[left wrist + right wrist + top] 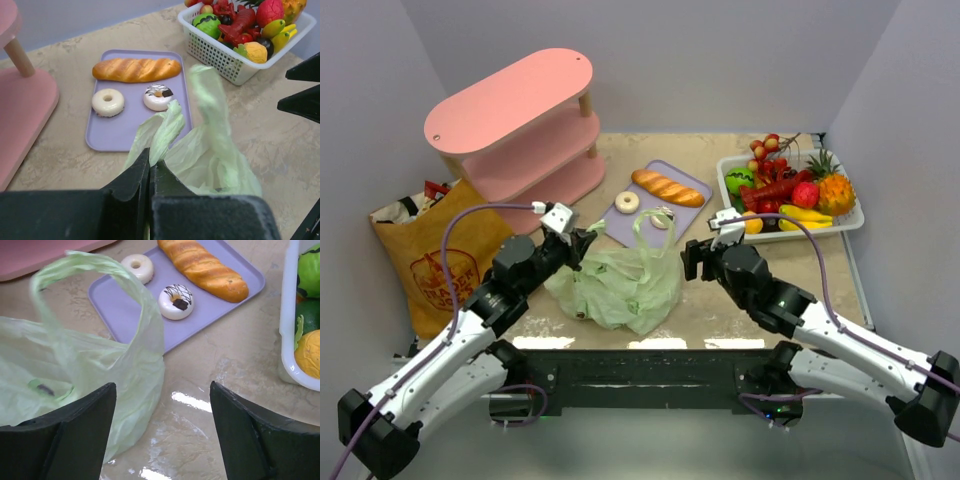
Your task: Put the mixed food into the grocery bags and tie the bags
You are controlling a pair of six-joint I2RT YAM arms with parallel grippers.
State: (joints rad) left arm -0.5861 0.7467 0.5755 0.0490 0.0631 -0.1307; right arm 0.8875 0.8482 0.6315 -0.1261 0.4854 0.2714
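Pinching the left handle of the plastic bag (620, 285), which lies near-centre, the left gripper (588, 240) is clamped; the right gripper (694, 258) gapes empty beside it. A pull could tear or slip the thin film.

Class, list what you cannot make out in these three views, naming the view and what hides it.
Contents of green plastic bag: top view, crinkled film hides them.
Contents of brown paper bag: top view, its wall hides all but packet tops.
Whether the shut left gripper pinches the handle: left wrist view, fingers cover it.
Fruit basket: right wrist view, edge-cut.
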